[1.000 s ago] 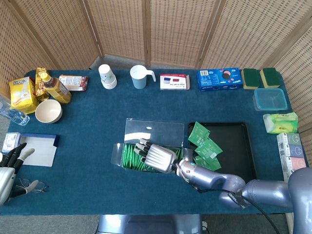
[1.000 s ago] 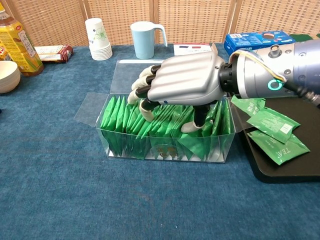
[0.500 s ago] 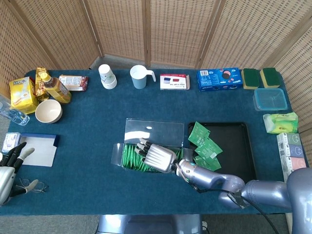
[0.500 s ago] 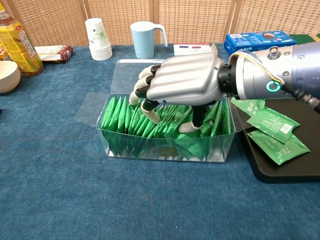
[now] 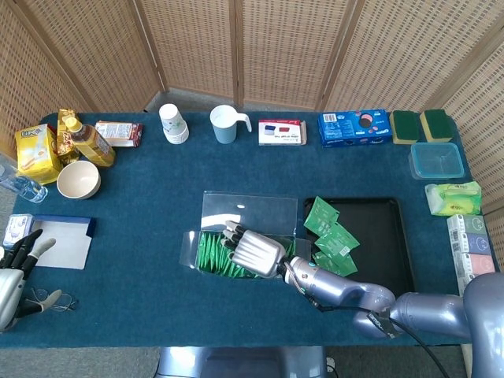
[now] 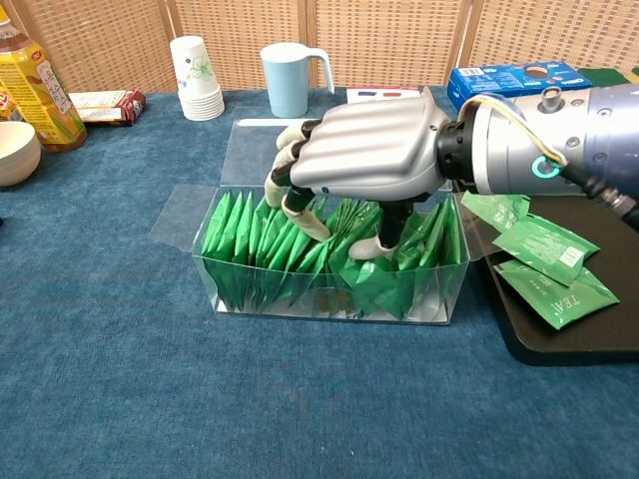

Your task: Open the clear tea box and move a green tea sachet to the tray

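The clear tea box (image 6: 329,284) stands open at mid-table, its lid (image 5: 248,211) folded flat behind it, packed with upright green tea sachets (image 6: 240,239). My right hand (image 6: 369,160) hovers palm down over the box (image 5: 206,256). Its fingertips (image 6: 305,218) and thumb dip among the sachets, apart from each other, with several sachets between them and none lifted free. The black tray (image 5: 386,236) lies just right of the box and carries several green sachets (image 6: 544,249). My left hand (image 5: 16,268) rests at the table's front left edge, fingers apart, holding nothing.
Along the back stand paper cups (image 5: 173,124), a pale blue mug (image 5: 226,124), a small box (image 5: 282,131), a blue box (image 5: 353,127) and sponges (image 5: 421,124). A bowl (image 5: 78,179) and bottle (image 5: 88,140) sit far left. Glasses (image 5: 51,299) lie by my left hand.
My right hand has risen slightly over the box, and the sachets under its fingertips have shifted. The left hand has not moved.
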You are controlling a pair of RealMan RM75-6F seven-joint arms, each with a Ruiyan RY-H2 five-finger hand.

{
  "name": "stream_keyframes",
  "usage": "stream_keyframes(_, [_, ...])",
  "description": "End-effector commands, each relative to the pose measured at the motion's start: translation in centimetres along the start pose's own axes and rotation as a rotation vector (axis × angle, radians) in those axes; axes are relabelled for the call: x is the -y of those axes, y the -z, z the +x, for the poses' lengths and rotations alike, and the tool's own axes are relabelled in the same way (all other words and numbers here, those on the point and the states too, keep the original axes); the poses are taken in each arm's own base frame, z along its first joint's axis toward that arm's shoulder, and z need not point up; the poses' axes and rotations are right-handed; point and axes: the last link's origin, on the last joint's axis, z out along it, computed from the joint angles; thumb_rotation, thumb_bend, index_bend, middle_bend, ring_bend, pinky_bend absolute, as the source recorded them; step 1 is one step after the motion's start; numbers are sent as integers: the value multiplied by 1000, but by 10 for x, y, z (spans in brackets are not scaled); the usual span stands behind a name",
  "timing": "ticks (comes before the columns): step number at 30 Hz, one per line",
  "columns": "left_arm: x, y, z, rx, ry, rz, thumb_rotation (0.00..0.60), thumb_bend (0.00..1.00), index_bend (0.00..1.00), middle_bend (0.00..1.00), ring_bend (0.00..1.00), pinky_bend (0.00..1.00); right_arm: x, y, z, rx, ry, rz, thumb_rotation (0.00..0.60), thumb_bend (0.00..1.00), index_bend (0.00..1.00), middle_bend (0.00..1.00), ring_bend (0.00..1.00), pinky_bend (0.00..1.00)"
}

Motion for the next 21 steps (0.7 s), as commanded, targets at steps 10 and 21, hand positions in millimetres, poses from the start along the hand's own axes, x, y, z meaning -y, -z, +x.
stream_keyframes(10, [-1,-1,1,0,-3,-3,581,180,126,23,56,224,-6,6,7,-55,-41,-33,600,386,646,279,183,31])
stream_keyframes(21, [-2,-1,2,-5,-6,-7,581,180,126,21,55,224,-20,24,18,-115,-81,-99,600,390,665,294,200,43])
